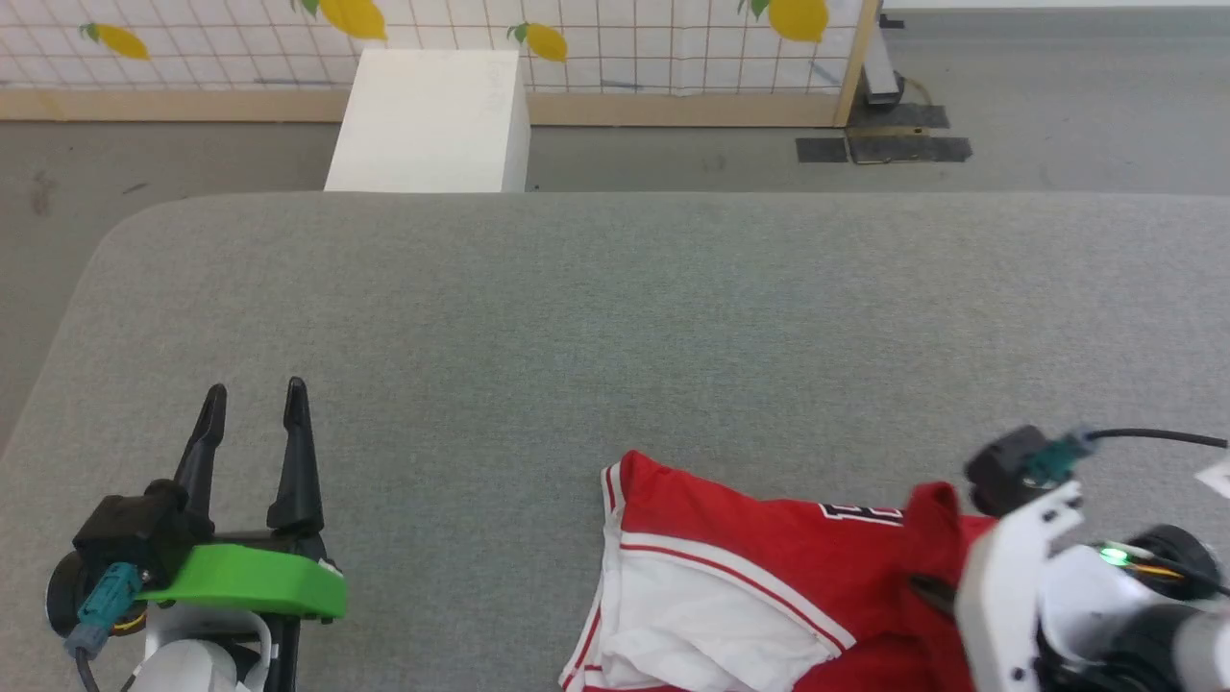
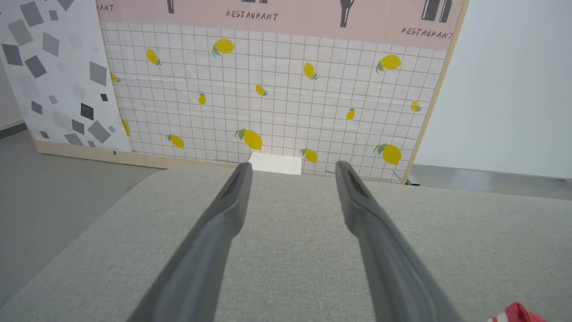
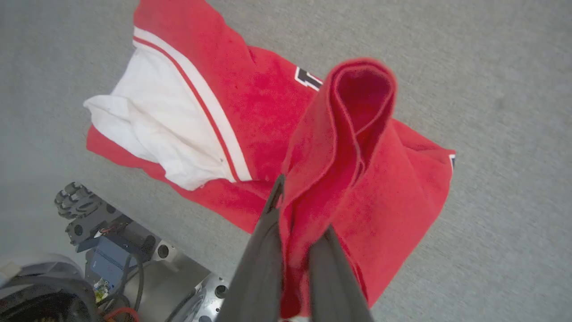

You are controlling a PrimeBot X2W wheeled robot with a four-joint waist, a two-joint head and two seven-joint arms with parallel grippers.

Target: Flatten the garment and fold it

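grip: right claw pinched shut on garment fold | left claw wide open, empty | risk: single-point hold may slip, bunching cloth on worktop

garment lies near right on the table, box beyond its far edge.

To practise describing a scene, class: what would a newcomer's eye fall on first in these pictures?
The red and white garment stands out, crumpled at the near edge of the grey surface. The right gripper is shut on a raised fold of it, while the left gripper hangs open at the near left, apart from the cloth.
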